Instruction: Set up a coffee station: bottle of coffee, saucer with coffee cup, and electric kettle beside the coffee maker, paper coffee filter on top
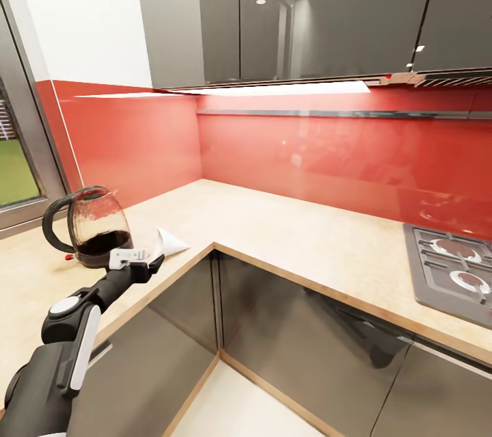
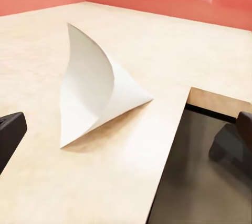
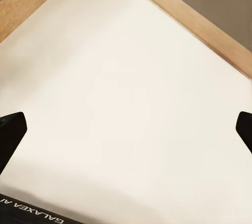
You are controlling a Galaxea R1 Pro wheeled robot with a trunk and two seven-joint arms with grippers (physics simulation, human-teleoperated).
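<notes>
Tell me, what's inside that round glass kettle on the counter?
The electric kettle is see-through, and a dark liquid fills its lower part; above that it looks empty. Its black base hides the very bottom. It stands on the kitchen countertop, beside the paper coffee filter.

Left pincer [image 2: 126, 129] cut to two dark fingertips at the left wrist view's side edges. Right pincer [image 3: 126, 129] likewise, tips only. Hob [image 1: 451, 273] cropped by the head view's right edge. Kettle [image 1: 96, 226] base partly hidden behind the left arm.
</notes>
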